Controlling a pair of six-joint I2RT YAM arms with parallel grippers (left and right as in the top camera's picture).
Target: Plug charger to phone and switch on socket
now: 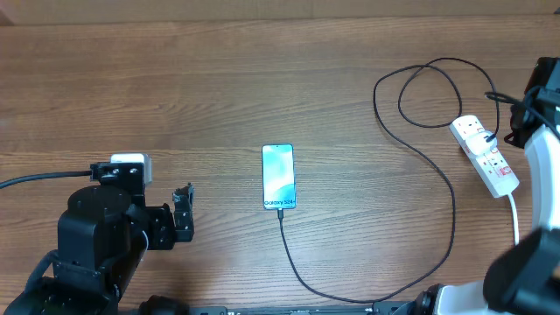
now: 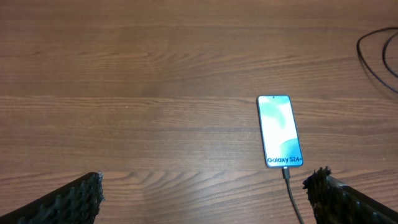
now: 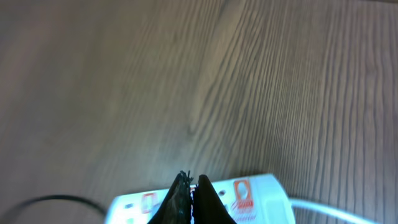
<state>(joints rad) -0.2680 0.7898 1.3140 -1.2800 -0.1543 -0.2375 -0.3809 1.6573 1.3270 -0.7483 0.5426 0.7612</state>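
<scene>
Charger [image 1: 282,224] apparently plugged into phone [image 1: 278,177].

Non-task items: none. Wooden table [image 1: 175,87], mid-brown laminate w/ visible grain. Overhead view: grain runs left-right, faint plank seams horiz.; a thin line crosses the top of frame, strip above it slightly paler, nature unclear. Left wrist view: same surface, horiz. seam approx. mid-frame. Right wrist view: grain runs steeply diag., upper left of frame blurred, pale swirl in grain near centre.
</scene>
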